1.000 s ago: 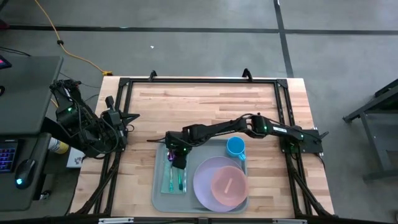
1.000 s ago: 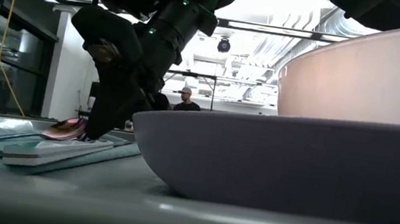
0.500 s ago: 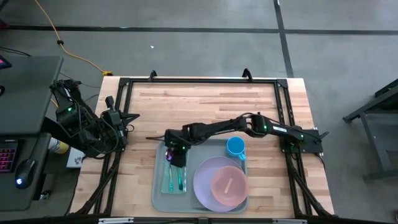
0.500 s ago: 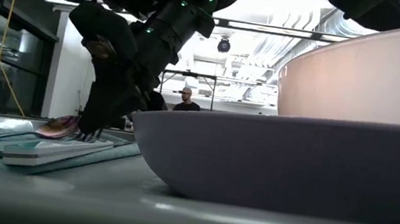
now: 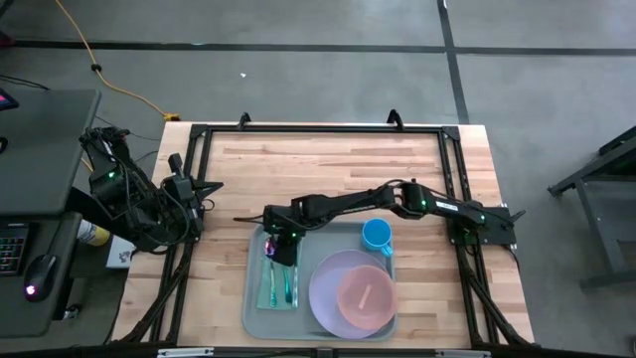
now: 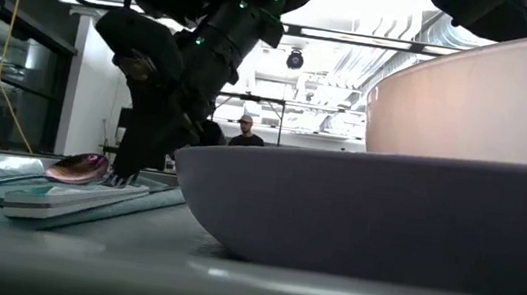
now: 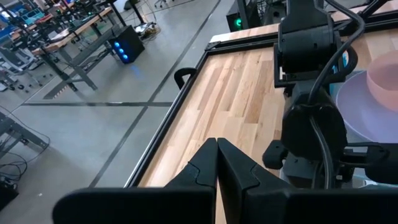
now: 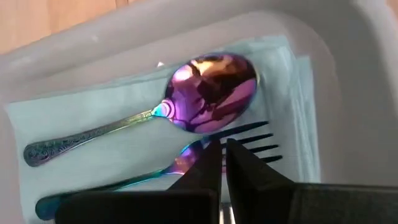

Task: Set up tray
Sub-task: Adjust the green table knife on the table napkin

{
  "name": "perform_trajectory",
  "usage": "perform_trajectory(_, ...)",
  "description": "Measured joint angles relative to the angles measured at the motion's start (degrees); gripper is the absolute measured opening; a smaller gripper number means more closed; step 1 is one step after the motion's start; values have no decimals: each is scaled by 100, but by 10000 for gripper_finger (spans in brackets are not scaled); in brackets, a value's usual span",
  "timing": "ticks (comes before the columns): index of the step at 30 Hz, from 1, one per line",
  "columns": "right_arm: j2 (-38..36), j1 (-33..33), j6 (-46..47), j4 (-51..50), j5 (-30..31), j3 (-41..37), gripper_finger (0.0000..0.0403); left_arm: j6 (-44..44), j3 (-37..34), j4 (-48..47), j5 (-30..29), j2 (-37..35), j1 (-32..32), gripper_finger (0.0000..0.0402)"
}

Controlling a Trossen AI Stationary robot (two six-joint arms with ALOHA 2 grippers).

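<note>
The pale grey-blue tray [image 5: 280, 324] lies at the table's near middle. On its left side lies a folded teal cloth [image 5: 270, 290], and on the cloth an iridescent spoon [image 8: 211, 90] and a fork [image 8: 249, 140] lie side by side. My right gripper [image 5: 281, 249] is shut, low over the cloth's far end, its tips [image 8: 222, 149] by the fork's tines. In the low view it stands [image 6: 125, 177] just behind the spoon's bowl [image 6: 80, 167]. My left gripper [image 5: 213, 186] is shut and waits at the table's left edge. My right gripper points down, slanting, with its shut fingertips [image 8: 211, 158] right at the fork's tines [image 8: 252, 132], above the cloth. I cannot tell whether they touch the fork or the cloth. It holds nothing between its fingers.
On the tray's right side a lavender plate [image 5: 328, 278] carries a pink bowl [image 5: 366, 296], and a blue cup [image 5: 377, 236] stands at the far right corner. A black frame [image 5: 318, 129] borders the wooden table. Bare wood lies beyond the tray's far edge.
My right gripper has gone a short way toward the table's far edge along the cloth, staying low and shut. The spoon and fork stay lying on the cloth.
</note>
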Motion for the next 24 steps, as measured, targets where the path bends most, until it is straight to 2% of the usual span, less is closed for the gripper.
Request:
perform_trajectory(8, 0, -1, -67, -441, 302, 553, 0, 0, 0, 5, 91, 0, -1, 42)
perform_trajectory(16, -2, 245, 471, -2515, 232, 1024, 0, -1, 0, 19, 186, 0, -1, 42)
perform_trajectory(20, -2, 590, 632, -2500, 142, 890, 0, 0, 0, 10, 181, 0, 0, 42)
perform_trajectory(24, -2, 864, 929, -2278, 324, 800, 0, 0, 0, 8, 179, 0, 0, 42)
